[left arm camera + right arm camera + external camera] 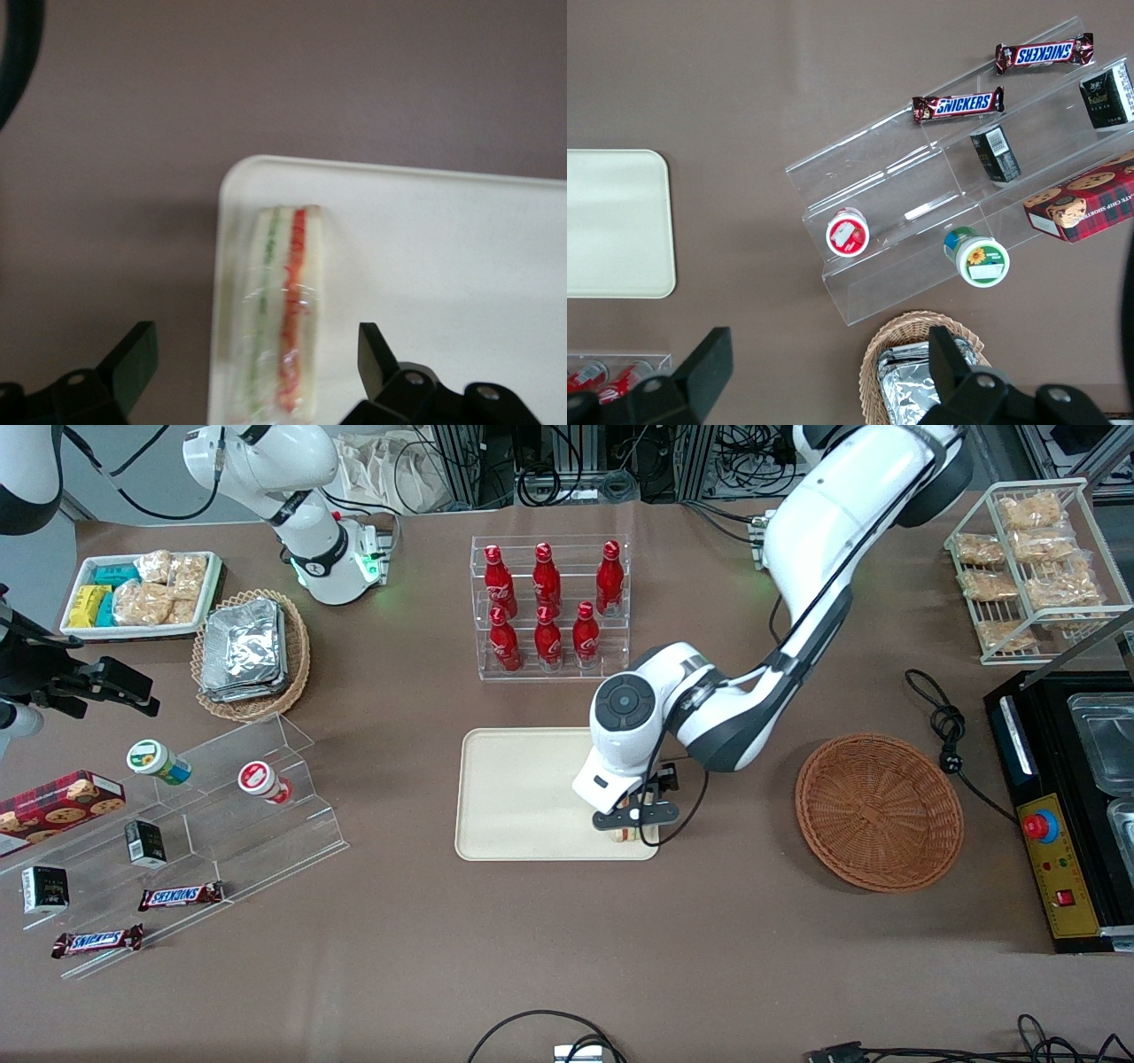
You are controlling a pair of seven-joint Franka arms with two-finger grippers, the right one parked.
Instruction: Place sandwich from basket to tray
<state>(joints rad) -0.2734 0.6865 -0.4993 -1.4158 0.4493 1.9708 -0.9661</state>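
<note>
Where brown cloth meets the tray (523, 797), the claw (634, 823) hangs spread, seemingly clear of the sandwich (282, 310).

My black matt-plastic gripper (252, 372) hangs spread over the glossy film-wrapped white-bread sandwich (282, 310) on the smooth matt cream tray (443, 266); brown woven-wicker basket (879, 811) nearby.

The front view looks steeply down on the whole desk (532, 957) from high up. The left wrist view looks straight down, close over the tray (461, 266) corner, past the gripper (257, 372) with its jaws apart. The right wrist view shares that tray.
</note>
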